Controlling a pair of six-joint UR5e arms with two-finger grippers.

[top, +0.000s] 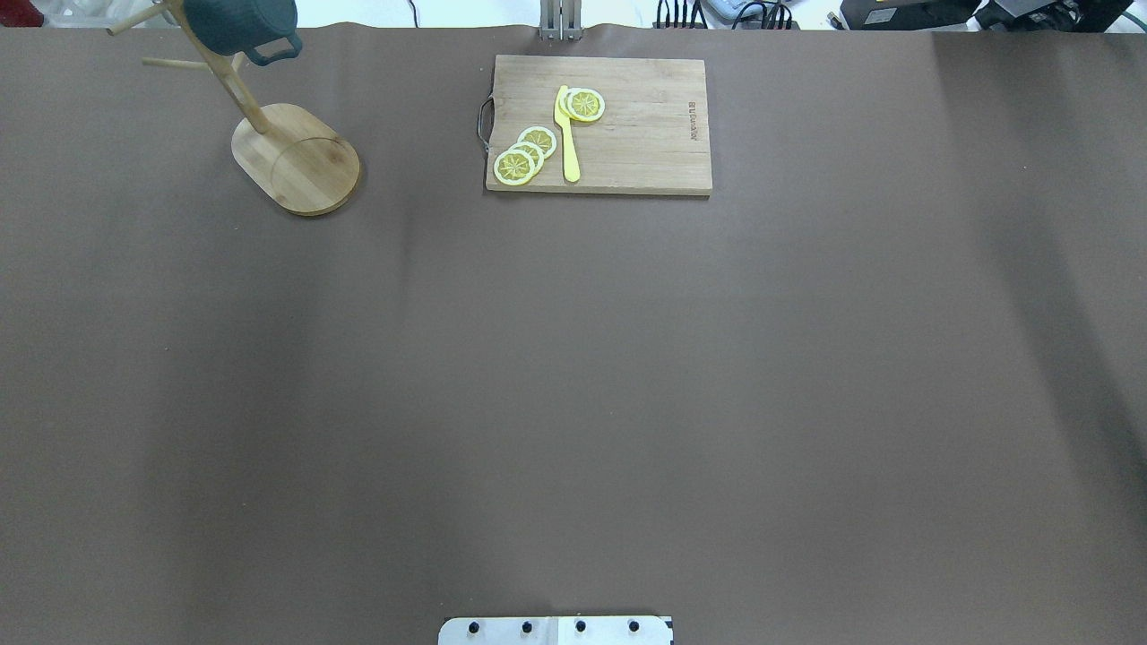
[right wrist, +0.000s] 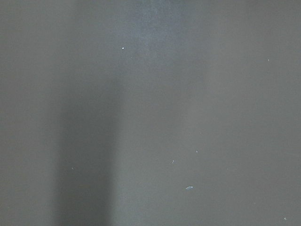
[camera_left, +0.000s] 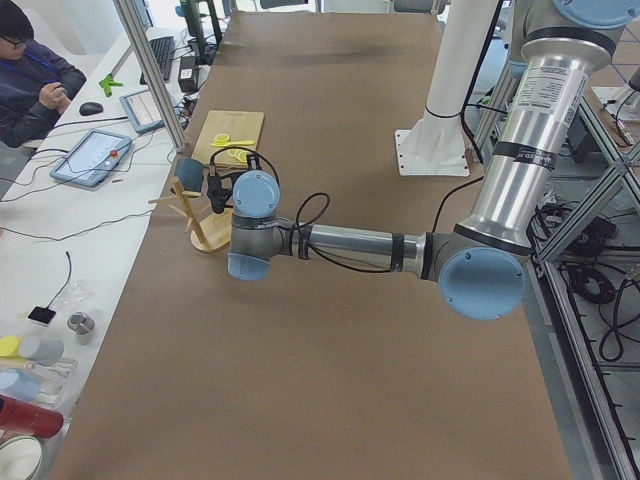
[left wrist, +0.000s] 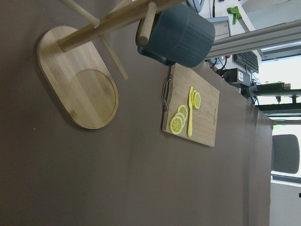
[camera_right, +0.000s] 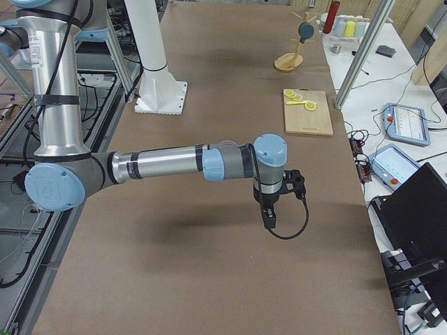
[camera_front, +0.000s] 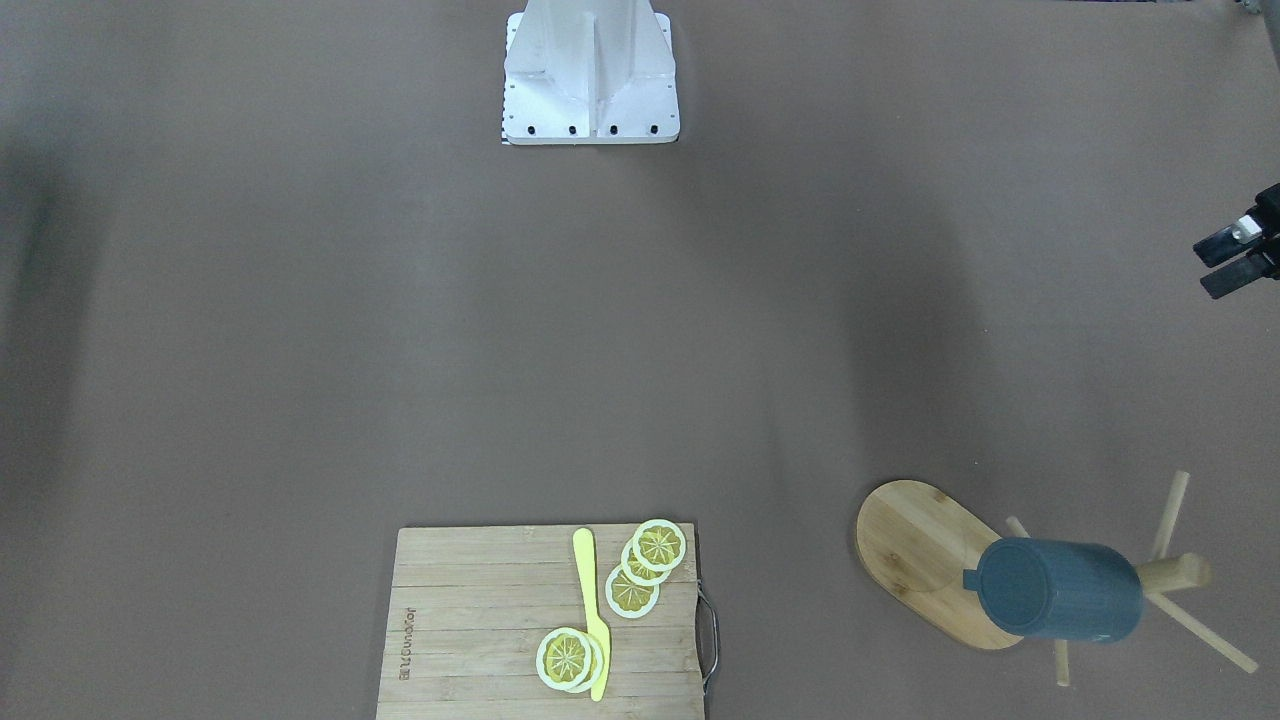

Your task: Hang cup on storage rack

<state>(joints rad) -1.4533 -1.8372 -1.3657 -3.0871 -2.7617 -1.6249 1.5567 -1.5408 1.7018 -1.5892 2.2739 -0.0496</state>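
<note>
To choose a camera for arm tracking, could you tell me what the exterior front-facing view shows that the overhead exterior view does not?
Only the front-facing view shows the left end effector, at its right edge, clear of the storage rack. Only the overhead view shows cables beyond the far edge of the table. Both show the cup hanging on that rack, and the cutting board with lemon slices and a yellow knife.

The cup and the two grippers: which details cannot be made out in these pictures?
- cup: its inside shows in no view, and the overhead view's top edge cuts it off.
- right gripper: seen only small in the exterior right view, so open or shut is unclear.
- left gripper: cut off by the front-facing view's right edge.
</note>
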